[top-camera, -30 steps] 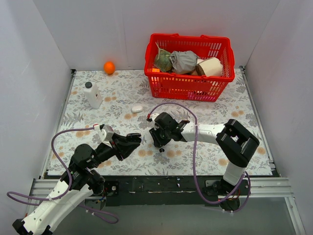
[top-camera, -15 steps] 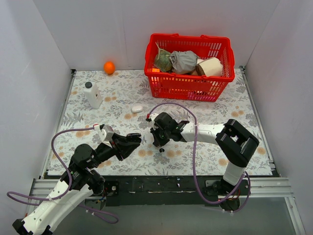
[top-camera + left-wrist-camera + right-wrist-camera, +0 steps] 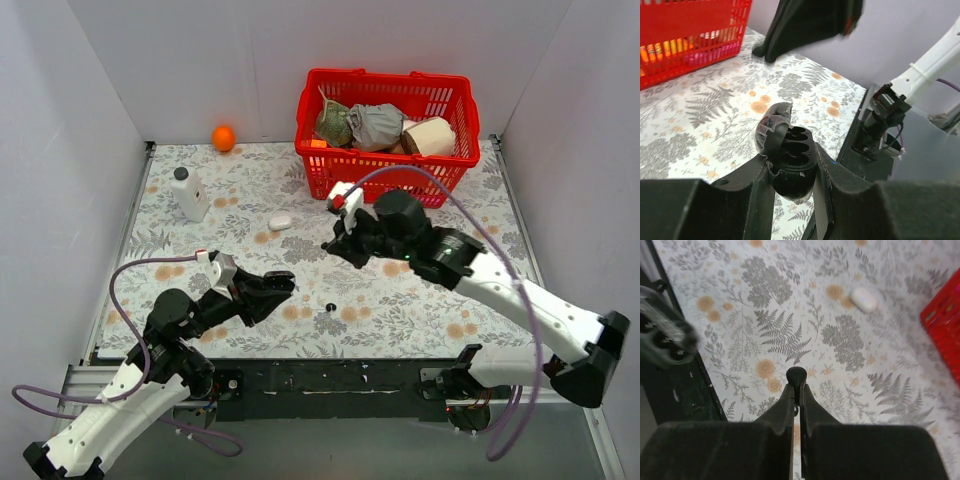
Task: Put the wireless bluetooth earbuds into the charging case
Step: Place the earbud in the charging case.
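My left gripper (image 3: 272,286) is shut on the open black charging case (image 3: 790,167), held high over the table front. Its lid (image 3: 771,131) is tipped to the left and both sockets (image 3: 796,146) are empty. My right gripper (image 3: 335,243) is raised above the table's middle, shut on one tiny black earbud (image 3: 796,375) that pokes out past the fingertips (image 3: 788,396). The other earbud (image 3: 330,306) lies on the table between the two grippers. In the right wrist view the case shows blurred at the left edge (image 3: 665,340).
A red basket (image 3: 455,95) of items stands at the back right. A white pebble-shaped case (image 3: 280,222) lies on the table behind the grippers and also shows in the right wrist view (image 3: 863,299). A white bottle (image 3: 190,193) and an orange (image 3: 223,137) are at the back left.
My right arm has lifted off the table and swung back and right, carrying one earbud. The other earbud stays on the table. My left gripper has barely moved.
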You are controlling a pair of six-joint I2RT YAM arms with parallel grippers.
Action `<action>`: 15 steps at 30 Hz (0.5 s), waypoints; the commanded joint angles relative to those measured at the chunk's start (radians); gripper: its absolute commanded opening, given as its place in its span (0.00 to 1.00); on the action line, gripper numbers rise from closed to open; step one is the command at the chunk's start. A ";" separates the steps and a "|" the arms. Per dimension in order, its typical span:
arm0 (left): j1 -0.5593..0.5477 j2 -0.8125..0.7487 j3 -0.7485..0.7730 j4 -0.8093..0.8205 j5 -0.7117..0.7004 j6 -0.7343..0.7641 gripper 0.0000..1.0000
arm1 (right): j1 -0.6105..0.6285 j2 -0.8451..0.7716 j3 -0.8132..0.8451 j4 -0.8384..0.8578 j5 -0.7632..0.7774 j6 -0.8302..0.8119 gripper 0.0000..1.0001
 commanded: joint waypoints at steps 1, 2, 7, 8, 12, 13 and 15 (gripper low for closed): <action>0.002 0.108 0.061 0.145 0.157 0.027 0.00 | 0.007 -0.100 0.187 -0.261 -0.122 -0.178 0.01; 0.003 0.139 0.072 0.182 0.231 0.030 0.00 | 0.009 -0.124 0.205 -0.287 -0.138 -0.198 0.01; 0.006 0.358 0.152 0.268 0.435 0.041 0.00 | 0.045 -0.186 0.257 -0.380 -0.216 -0.215 0.01; 0.006 0.386 0.162 0.286 0.454 0.043 0.00 | 0.055 -0.202 0.256 -0.384 -0.221 -0.216 0.01; 0.013 0.467 0.212 0.305 0.555 0.072 0.00 | 0.087 -0.246 0.236 -0.371 -0.285 -0.216 0.01; 0.016 0.497 0.221 0.303 0.596 0.087 0.00 | 0.094 -0.249 0.231 -0.368 -0.291 -0.215 0.01; 0.017 0.525 0.244 0.305 0.632 0.096 0.00 | 0.099 -0.261 0.201 -0.345 -0.296 -0.210 0.01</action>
